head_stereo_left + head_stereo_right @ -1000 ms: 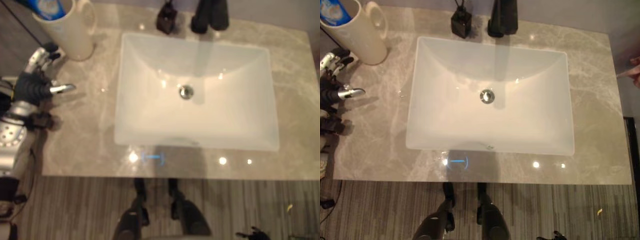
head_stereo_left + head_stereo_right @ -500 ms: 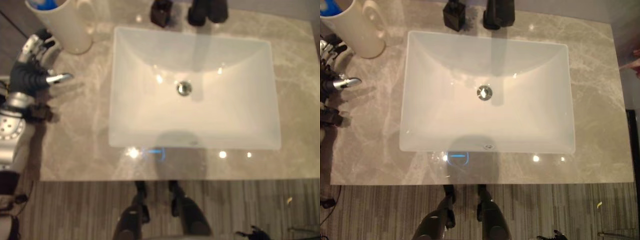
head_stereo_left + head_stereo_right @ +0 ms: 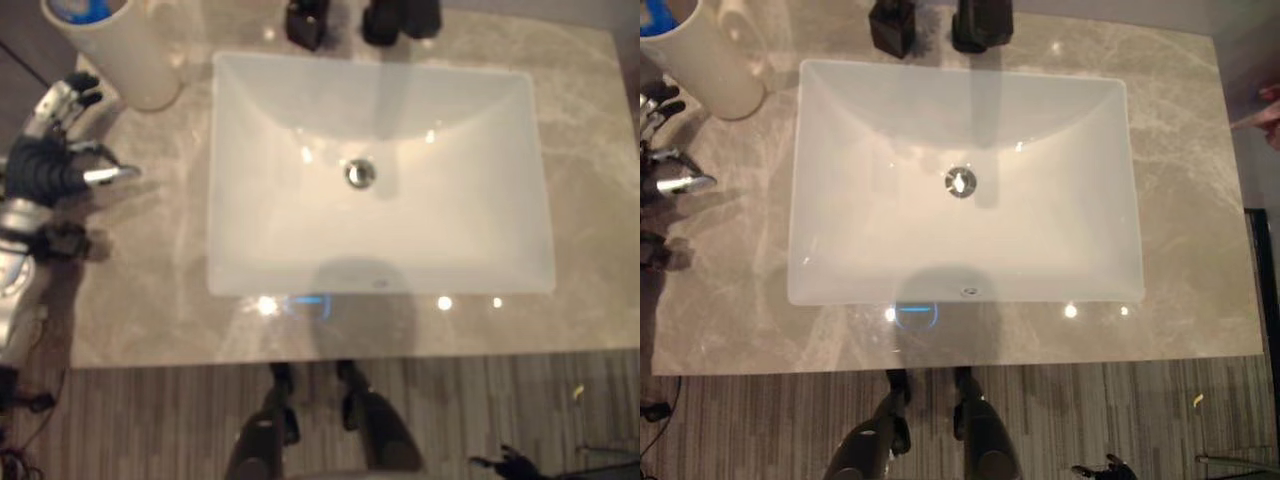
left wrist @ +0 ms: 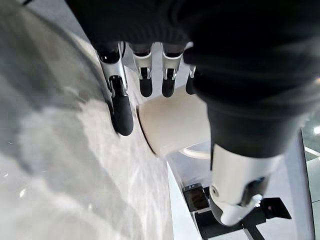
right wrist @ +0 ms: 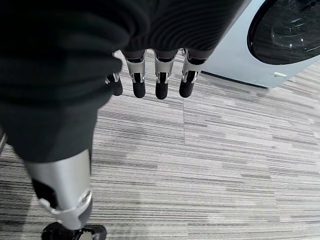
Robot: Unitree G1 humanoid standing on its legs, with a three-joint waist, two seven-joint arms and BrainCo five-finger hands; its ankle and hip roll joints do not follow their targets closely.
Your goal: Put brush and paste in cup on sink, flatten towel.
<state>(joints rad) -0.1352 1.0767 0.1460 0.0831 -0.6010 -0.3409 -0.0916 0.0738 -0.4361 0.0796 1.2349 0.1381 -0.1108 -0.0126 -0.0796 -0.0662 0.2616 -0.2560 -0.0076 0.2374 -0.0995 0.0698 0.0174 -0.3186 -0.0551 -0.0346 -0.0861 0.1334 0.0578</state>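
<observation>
**Marble table, cup loaded, our hands empty**

Grey-veined marble spreads around the white sink (image 3: 380,175), whose metal drain (image 3: 360,174) sits at the basin's middle. Beyond the sink's far-left corner stands the cream cup (image 3: 120,50) with something blue (image 3: 82,8) in its mouth; whether that is brush or paste we cannot tell. Our left hand (image 3: 55,150) hovers over the table just left of the sink and near the cup, fingers straight and relaxed, gripping nothing. Behind the sink's far rim stand a dark faucet (image 3: 982,22) and a small dark dispenser (image 3: 891,25). Our right hand (image 5: 150,75) hangs over the striped floor (image 5: 225,160), fingers relaxed and empty, beside a pale appliance (image 5: 270,45) with a round door.
</observation>
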